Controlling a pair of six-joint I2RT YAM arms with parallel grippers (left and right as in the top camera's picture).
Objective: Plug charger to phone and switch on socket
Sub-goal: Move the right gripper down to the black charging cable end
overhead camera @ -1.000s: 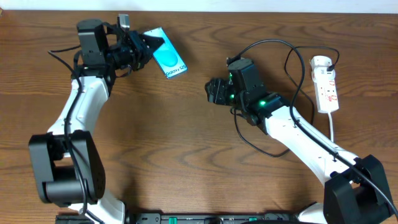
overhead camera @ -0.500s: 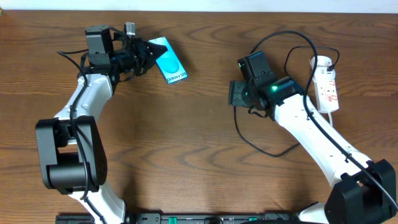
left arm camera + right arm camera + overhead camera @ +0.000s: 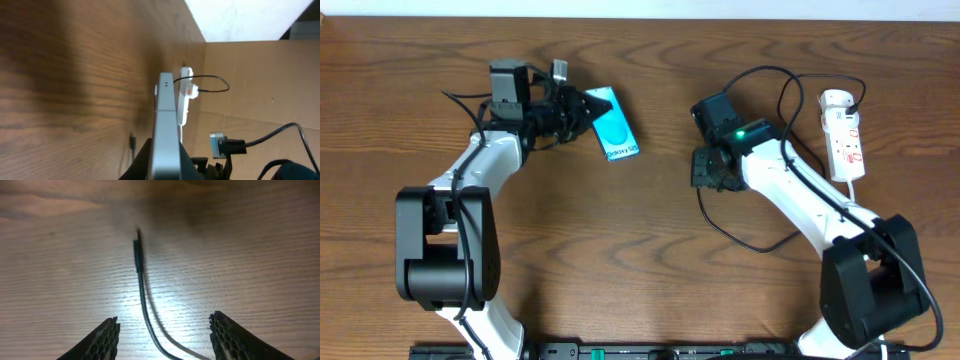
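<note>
L fingers (image 3: 578,106): clamped on left end of phone (image 3: 618,126), just left of worktop's centre.
Phone: turquoise screen faces up in overhead view, dark text at its near end. Seen edge-on in L wrist view, sitting between the fingers.
R fingers (image 3: 106,337): apart, nothing gripped, pointed down at worktop right of centre.
Charger (image 3: 138,260): connector tip lies flat on worktop just ahead of R fingers, in line w/ the gap, touching neither pad. Cable runs back btwn them, then loops on far side toward socket (image 3: 844,135) and meets its far end.
Socket: white strip w/ red marks, far right, well apart from phone. White cord leads off its near end.
Switches: too small to tell position.
</note>
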